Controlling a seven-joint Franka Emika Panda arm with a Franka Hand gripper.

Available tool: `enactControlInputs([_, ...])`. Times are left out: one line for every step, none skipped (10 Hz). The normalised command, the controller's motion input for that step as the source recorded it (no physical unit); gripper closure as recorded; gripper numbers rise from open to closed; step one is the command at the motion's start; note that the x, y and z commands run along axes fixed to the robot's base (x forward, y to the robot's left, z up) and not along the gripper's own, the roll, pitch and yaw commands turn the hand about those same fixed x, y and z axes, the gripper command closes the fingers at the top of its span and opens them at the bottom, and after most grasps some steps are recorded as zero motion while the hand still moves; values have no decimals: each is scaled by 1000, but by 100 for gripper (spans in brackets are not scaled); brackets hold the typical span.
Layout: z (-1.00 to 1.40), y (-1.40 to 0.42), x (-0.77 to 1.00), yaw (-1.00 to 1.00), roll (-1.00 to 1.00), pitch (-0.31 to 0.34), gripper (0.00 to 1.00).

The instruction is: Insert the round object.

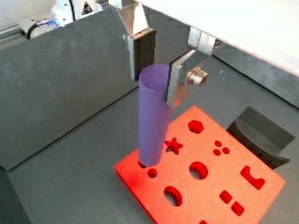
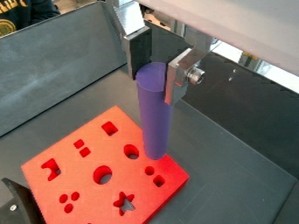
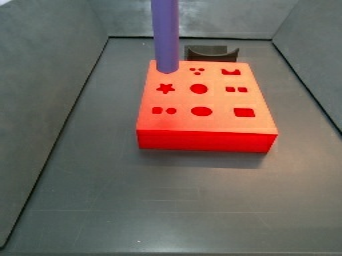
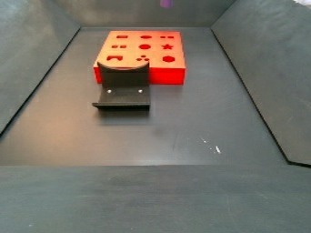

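The round object, a long purple cylinder (image 1: 151, 118), stands upright in both wrist views (image 2: 155, 114). My gripper (image 1: 158, 80) is shut on its upper end, with one silver finger (image 1: 184, 77) on each side; the gripper also shows in a wrist view (image 2: 153, 77). The peg's lower end hangs clear above the red block (image 1: 216, 179) near a corner. It does not sit in a hole. In a side view the peg (image 3: 164, 35) stands over the block's far left corner (image 3: 201, 100). Only its tip (image 4: 166, 3) shows in a side view. The gripper is out of frame in both side views.
The dark grey holder (image 4: 122, 91) stands on the floor beside the red block (image 4: 141, 50), and it also shows in other views (image 3: 211, 52) (image 1: 264, 131). Grey walls (image 3: 60, 110) enclose the floor on all sides.
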Motion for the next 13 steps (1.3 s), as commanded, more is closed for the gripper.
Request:
enactControlInputs([-86,-37,-54,0,0,-84,100])
enactControlInputs([-237,229,360,14,86,-73,100])
enactControlInputs([-234,423,729,169,120,-60,100])
enactControlInputs([-257,423,789,163,106,-40,100])
enactControlInputs([-251,409,863,131,106,-27,100])
enactControlInputs([-189,380,954,77,111,-10,100])
enactControlInputs([-197,343,1000,0,81,0,100])
enactControlInputs([-257,331,1000,0,96,-4,100])
enactControlInputs([-291,286,1000,0,100,-27,100])
enactControlInputs([-277,240,1000,0,97,-34,100])
enactControlInputs([-269,194,1000,0,111,-30,100])
enactControlInputs([-251,54,837,0,77,0,100])
enactControlInputs([0,0,49,0,0,0,100])
